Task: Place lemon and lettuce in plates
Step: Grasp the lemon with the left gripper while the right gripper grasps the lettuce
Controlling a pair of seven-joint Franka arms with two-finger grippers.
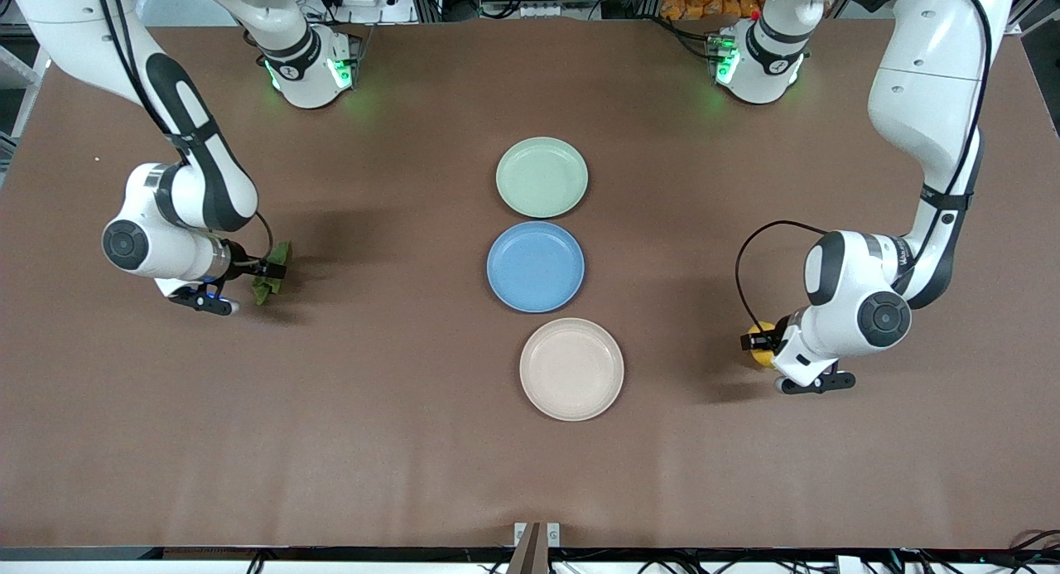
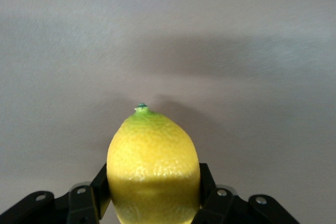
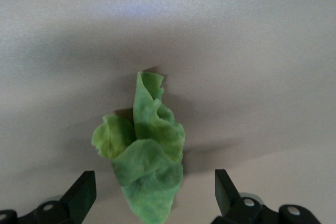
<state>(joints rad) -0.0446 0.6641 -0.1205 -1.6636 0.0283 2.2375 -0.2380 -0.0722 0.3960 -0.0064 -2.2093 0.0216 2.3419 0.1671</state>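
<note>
From the front camera, three plates line the table's middle: the mint plate (image 1: 542,177) nearest the bases, the blue plate (image 1: 535,266) next, the beige plate (image 1: 571,369) nearest the camera. The right gripper (image 1: 263,277) sits low at the right arm's end of the table, roughly nine o'clock from the blue plate, with the lettuce (image 1: 272,282) at its tip. The left gripper (image 1: 760,342) is low at the left arm's end, about three o'clock from the beige plate, with the lemon (image 1: 758,344) at its fingers.

In the left wrist view, the left gripper (image 2: 153,195) has its jaws pressed on both flanks of the lemon (image 2: 152,169), whose stem tip points away at twelve o'clock. The grasp looks centred, so lift straight before carrying it plateward.

In the right wrist view, the right gripper (image 3: 152,195) stands wide, its fingers (image 3: 81,192) clear of the lettuce (image 3: 144,156) lying between them. I judge closing comes next; settle low so the pads catch the crumpled bulk, not a loose edge.
</note>
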